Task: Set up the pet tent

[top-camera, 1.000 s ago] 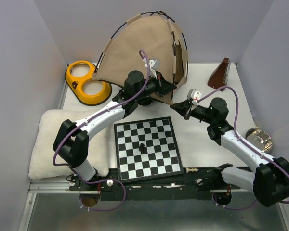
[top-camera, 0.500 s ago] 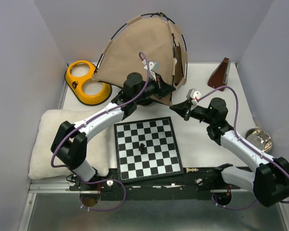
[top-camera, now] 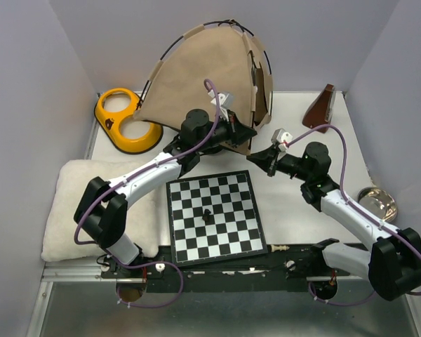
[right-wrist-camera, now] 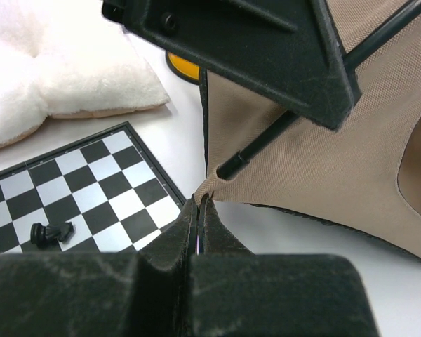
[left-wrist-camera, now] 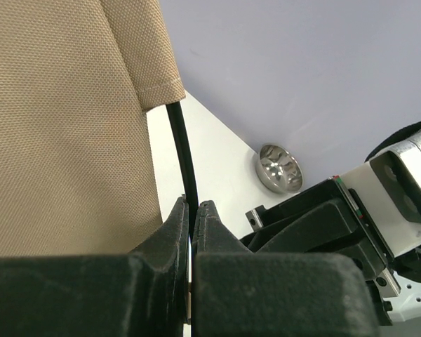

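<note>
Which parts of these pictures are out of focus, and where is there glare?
Left wrist: the left gripper is dark and soft up close, the pet tent weave sharp, the metal bowl glints. Right wrist: the right gripper is blurred, the chessboard crisp. Top external: even light, faint shadows.

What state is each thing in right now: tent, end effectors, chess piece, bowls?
Pet tent, standing domed, one pole end loose at the corner.
Left end effector, shut on the black pole.
Right end effector, shut on the tent's fabric corner.
Black chess piece, lying on its side on the chessboard.
Yellow double bowl, empty.
Metal bowl, upright, empty.
</note>
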Motion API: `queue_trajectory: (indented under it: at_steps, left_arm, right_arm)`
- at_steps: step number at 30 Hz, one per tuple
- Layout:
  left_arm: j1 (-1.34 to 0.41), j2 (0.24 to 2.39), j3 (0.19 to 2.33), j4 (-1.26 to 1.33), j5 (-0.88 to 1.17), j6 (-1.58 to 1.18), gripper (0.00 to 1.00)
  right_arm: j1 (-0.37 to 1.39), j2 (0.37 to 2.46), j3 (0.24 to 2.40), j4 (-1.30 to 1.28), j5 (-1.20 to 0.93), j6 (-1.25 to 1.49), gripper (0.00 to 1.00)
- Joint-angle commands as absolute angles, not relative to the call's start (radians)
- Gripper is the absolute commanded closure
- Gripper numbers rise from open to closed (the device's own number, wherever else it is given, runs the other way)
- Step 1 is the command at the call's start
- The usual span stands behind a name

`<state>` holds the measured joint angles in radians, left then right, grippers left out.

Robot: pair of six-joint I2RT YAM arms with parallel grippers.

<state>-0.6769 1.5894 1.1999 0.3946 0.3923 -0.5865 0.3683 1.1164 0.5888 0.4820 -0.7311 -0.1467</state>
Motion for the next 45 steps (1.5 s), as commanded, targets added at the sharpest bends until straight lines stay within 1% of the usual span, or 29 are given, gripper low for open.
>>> queue_trajectory:
  at_steps: [1,16,27,35,36,38,45]
  left_arm:
    - [-0.698,1.555,1.172,0.445,0.342,-0.551,1.0]
    - [-0.689,1.5,1.121,0.407,0.337,-0.499,1.0]
    - [-0.698,1.523,1.094,0.417,0.305,-0.476,1.0]
    - [-0.709,1.508,1.039,0.429,0.311,-0.52,1.0]
    - [-0.713,1.509,1.029,0.437,0.313,-0.531,1.0]
    - [-0.721,1.513,1.025,0.439,0.308,-0.54,1.0]
    - [-0.733,1.516,0.98,0.428,0.305,-0.586,1.0]
  right_arm:
    - [0.38,1.126,0.627,0.499,-0.752,-0.127,0.99]
    - [0.38,1.1,0.609,0.48,-0.719,-0.121,0.99]
    - [0.379,1.097,0.627,0.476,-0.726,-0.104,0.99]
    - [0.38,1.1,0.635,0.468,-0.687,-0.086,0.99]
    - [0.38,1.101,0.634,0.471,-0.687,-0.08,0.99]
    - [0.38,1.104,0.64,0.474,-0.684,-0.069,0.92]
    - [0.38,1.104,0.653,0.485,-0.654,-0.052,0.88]
